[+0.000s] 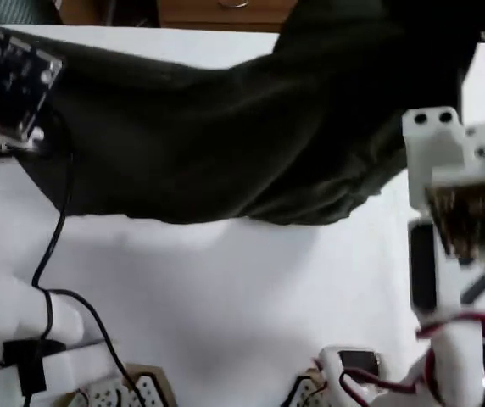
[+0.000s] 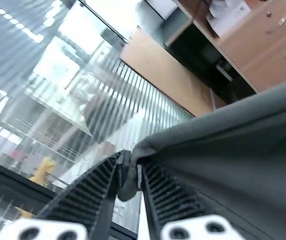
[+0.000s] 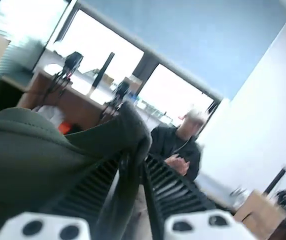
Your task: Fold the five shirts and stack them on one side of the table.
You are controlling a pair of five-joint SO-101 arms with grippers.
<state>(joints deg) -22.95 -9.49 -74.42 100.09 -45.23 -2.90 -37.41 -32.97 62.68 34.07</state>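
A dark green shirt [image 1: 225,127] hangs stretched across the far half of the white table [image 1: 225,305], held up at both ends. My left gripper [image 2: 130,177] is shut on one corner of the shirt [image 2: 233,150], a fold of cloth pinched between its ribbed black fingers [image 2: 90,192]. My right gripper [image 3: 133,170] is shut on the other end of the shirt [image 3: 28,155], with cloth bunched between its fingers [image 3: 170,187]. In the high view one arm [image 1: 13,76] is raised at the left edge and the other arm [image 1: 459,186] at the right.
A black cable [image 1: 56,246] runs down the left side of the table to an arm base [image 1: 22,331]. Red wires [image 1: 454,326] and a second base stand at the front right. A wooden cabinet [image 1: 225,10] lies behind the table.
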